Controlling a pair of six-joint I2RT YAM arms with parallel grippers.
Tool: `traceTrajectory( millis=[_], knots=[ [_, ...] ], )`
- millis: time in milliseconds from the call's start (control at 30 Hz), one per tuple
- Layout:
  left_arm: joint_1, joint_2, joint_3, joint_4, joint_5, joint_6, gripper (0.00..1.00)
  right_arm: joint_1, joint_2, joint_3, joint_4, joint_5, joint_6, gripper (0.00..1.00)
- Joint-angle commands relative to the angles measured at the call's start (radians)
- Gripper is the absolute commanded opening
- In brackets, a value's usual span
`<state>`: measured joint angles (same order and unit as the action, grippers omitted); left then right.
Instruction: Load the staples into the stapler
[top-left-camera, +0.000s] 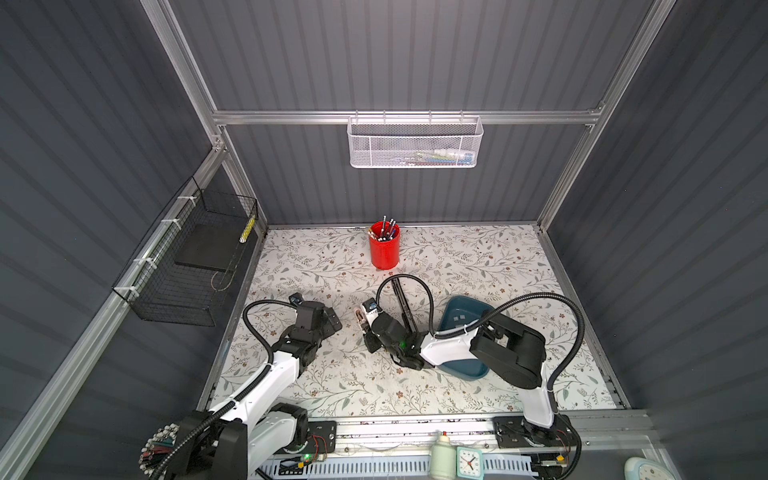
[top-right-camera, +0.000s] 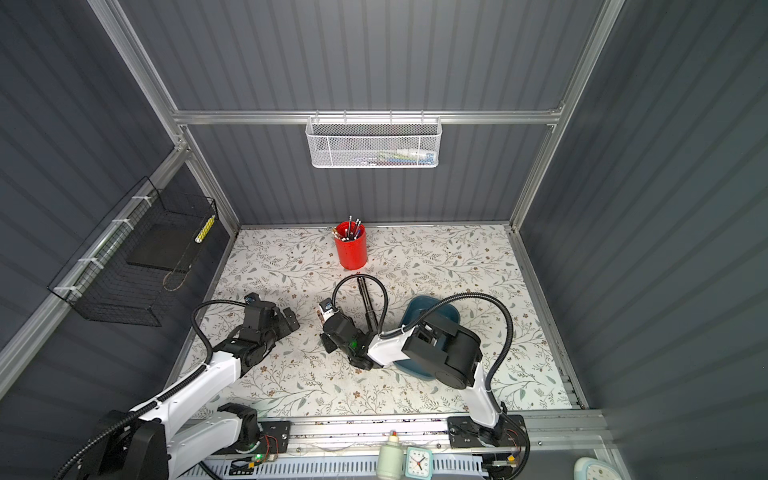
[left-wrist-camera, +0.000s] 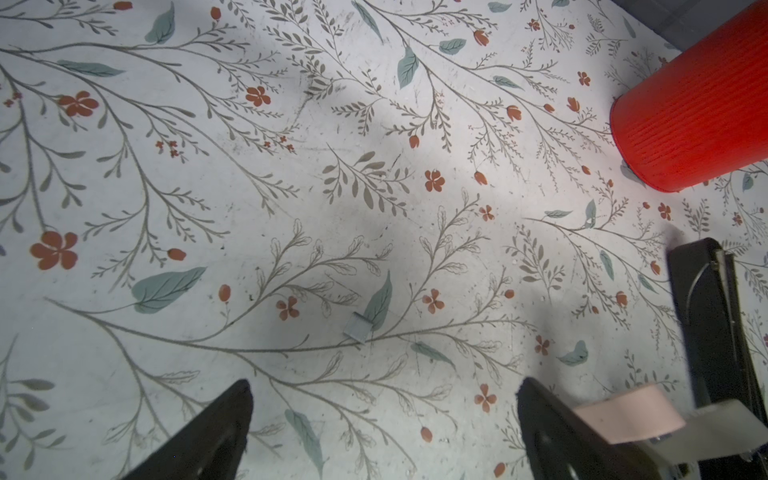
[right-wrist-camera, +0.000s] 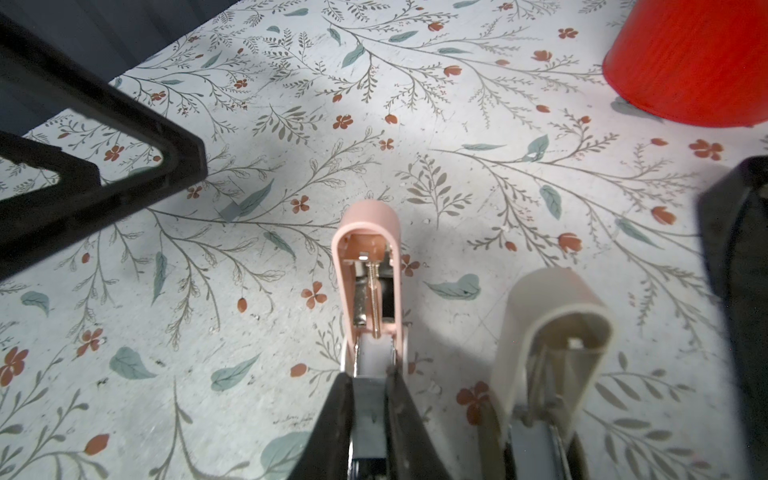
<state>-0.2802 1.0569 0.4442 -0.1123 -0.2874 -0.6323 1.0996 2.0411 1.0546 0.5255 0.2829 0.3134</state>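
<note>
right wrist: right end effector (right-wrist-camera: 370, 376) pinches half-hidden stapler (right-wrist-camera: 365, 232); left end effector (left-wrist-camera: 384, 384) wide.

On my feeds the tabletop (top-left-camera: 457, 257) is brightly lit from overhead, while the grey walls (top-left-camera: 83, 124) look dim. Soft shadows pool beneath the arms (top-left-camera: 274, 374). Both top views show wide-angle stretch toward the edges. Up close, the left pincer (left-wrist-camera: 386, 382) blurs, and the red cup (left-wrist-camera: 698, 108) glares oversaturated.
</note>
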Motion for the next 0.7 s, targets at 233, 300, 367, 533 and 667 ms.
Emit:
traceTrajectory(
  millis=[233,300,367,533,667],
  knots=[
    [0.005,0.006,0.03,-0.01,-0.017,0.012,1.0,-0.008,0.014,0.002,0.006,0.001,0.01,0.18],
    [0.005,0.007,0.031,-0.01,-0.016,0.012,1.0,-0.007,0.014,0.002,0.007,-0.002,0.01,0.18],
    [0.005,0.007,0.031,-0.01,-0.018,0.012,1.0,-0.009,0.015,0.002,0.007,-0.005,0.01,0.18],
    [0.005,0.008,0.03,-0.01,-0.019,0.011,1.0,-0.008,0.01,-0.001,0.011,-0.01,0.007,0.17],
    [0.004,0.01,0.031,-0.009,-0.019,0.012,1.0,-0.007,0.012,0.001,0.013,-0.016,0.009,0.17]
  ],
)
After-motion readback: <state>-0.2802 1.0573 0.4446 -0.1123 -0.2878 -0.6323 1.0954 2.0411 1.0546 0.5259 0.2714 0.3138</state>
